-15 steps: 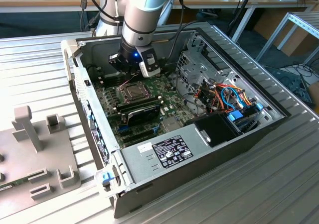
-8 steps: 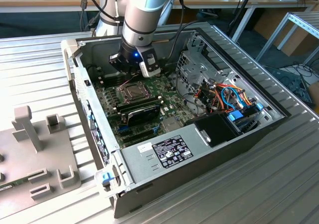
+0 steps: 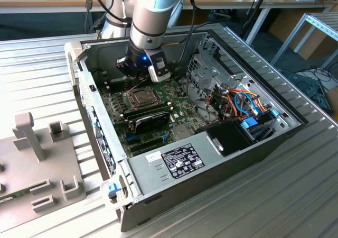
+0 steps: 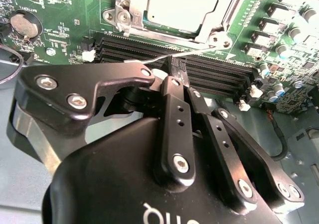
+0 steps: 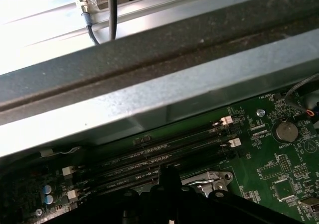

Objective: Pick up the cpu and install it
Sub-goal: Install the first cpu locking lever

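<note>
While the cpu (image 4: 182, 5) lies flat inside its socket on the green motherboard (image 4: 65, 25), the picking and placing part of the task looks finished. In the second wrist view the hinged metal frame (image 4: 124, 10) sits around the silver top of the chip and seems folded down on it, though I cannot say whether it is locked.

The hand (image 4: 177, 70) is clenched: its two black fingers (image 4: 169, 114) are pressed together and nothing is visible between them. Their tips are at the thin wire lever (image 4: 199, 51), which runs between the socket and the long black memory slots (image 4: 214, 77). Whether they touch it or are just beside it, I cannot tell.

In the exterior view the arm (image 3: 153, 16) reaches down into the open computer case (image 3: 222, 185), which stands on the ribbed desk (image 3: 296, 195). In my judgement, only the fastening of the socket seems left to do.
</note>
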`<state>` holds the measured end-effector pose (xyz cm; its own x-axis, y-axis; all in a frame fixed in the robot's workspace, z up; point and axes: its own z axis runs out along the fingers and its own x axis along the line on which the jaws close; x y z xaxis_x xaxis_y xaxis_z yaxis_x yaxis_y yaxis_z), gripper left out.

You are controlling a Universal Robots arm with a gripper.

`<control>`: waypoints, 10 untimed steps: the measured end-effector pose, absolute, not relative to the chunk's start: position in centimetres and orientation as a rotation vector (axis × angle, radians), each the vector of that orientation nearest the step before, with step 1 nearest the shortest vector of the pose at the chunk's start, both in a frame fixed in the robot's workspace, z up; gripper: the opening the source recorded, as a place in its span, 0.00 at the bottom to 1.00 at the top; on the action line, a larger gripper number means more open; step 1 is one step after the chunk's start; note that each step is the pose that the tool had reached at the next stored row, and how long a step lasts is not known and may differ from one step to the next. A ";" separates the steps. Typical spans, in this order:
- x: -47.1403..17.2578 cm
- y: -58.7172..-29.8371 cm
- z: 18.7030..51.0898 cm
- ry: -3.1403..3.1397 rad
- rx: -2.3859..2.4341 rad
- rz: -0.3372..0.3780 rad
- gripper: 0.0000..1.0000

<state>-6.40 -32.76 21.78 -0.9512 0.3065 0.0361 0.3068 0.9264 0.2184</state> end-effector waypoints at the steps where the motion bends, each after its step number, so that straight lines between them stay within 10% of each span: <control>1: -6.4 -32.8 21.8 -3.082 -0.491 -0.349 0.11; 10: -6.3 -32.8 21.7 -3.083 -0.491 -0.346 0.11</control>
